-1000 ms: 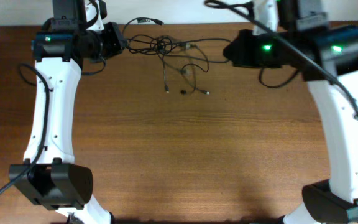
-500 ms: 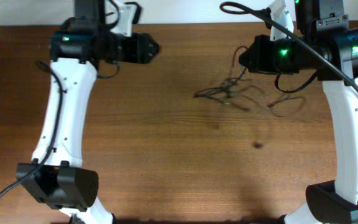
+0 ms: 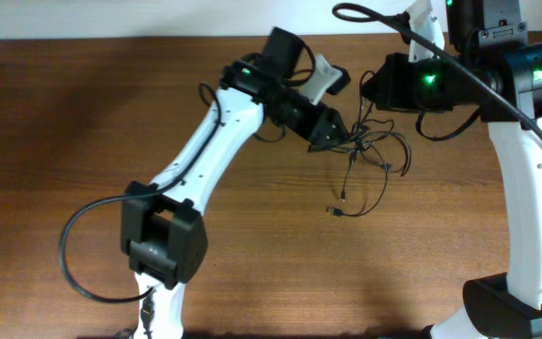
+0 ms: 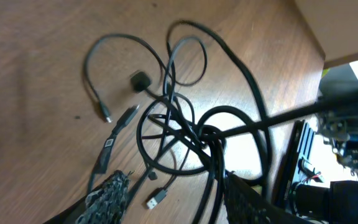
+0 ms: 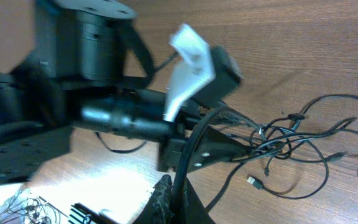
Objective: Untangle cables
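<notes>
Several thin black cables (image 3: pixel 372 155) hang snarled together over the far right part of the wooden table (image 3: pixel 252 273), between the two arms. From the knot, loose strands loop out toward the near side, and one ends in a small plug (image 3: pixel 332 210) hanging above the wood, a little apart from the knot.

Seen from the left wrist, the cables (image 4: pixel 179 130) cross over one another in a tight cluster of loops, with a silver-tipped USB plug (image 4: pixel 156 198) hanging just below it. The left gripper (image 4: pixel 176 208) is right at the knot. Its fingers (image 4: pixel 112 194) stand apart and a few strands run down between them. One strand stretches taut from the knot toward the right arm.

The right gripper (image 3: pixel 369 89) sits just beyond the tangle, at the table's far edge. In its own wrist view the right gripper (image 5: pixel 176 202) looks closed around one black strand, which rises from its fingers and curves to the knot (image 5: pixel 278 146).
</notes>
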{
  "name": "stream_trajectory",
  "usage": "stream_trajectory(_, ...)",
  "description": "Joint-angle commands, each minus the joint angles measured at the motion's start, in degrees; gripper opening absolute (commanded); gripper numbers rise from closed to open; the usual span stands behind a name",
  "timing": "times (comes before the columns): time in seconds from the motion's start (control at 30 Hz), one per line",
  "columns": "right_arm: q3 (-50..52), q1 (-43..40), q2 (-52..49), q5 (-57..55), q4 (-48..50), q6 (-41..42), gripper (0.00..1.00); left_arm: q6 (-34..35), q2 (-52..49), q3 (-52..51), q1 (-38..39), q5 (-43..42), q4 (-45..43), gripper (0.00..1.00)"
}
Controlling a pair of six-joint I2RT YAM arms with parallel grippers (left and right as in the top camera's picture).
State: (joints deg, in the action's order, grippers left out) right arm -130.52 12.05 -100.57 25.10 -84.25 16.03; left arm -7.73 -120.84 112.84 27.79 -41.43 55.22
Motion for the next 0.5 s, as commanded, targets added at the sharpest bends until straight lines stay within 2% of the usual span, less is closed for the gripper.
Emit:
stream_trajectory(0.0,-1.3,0.3,-0.4,0.2,0.2,-0.9,0.04,-1.0,-2.5,0.5,2.3,-0.8,-1.2,0.51)
stream_trajectory(0.17,-1.3,0.3,-0.4,0.2,0.2,-0.9,0.04,0.0,-4.7,0.5,3.1,-0.8,-5.8,0.31)
stream_trajectory(0.2,-1.3,0.3,-0.4,0.2,0.2,-0.9,0.04,0.4,-5.4,0.5,3.1,0.3,-6.4,0.19)
stream_trajectory(0.23,-1.3,0.3,-0.4,0.2,0.1,-0.9,0.04,2.4,-5.7,0.5,3.1,4.7,-6.6,0.01)
stream_trajectory(0.33,-1.3,0.3,-0.4,-4.5,-1.6,-0.5,0.04,14.5,-4.7,0.8,1.0,27.5,-6.2,0.00)
stream_trajectory(0.4,-1.3,-0.1,-0.4,-17.6,-5.7,3.1,0.04,17.5,0.2,1.1,-3.5,32.4,-6.7,0.00)
stream_trajectory(0.47,-1.3,-1.6,-0.4,-21.0,-7.6,3.6,0.04,17.5,4.5,1.1,-7.8,32.5,-7.0,0.00)
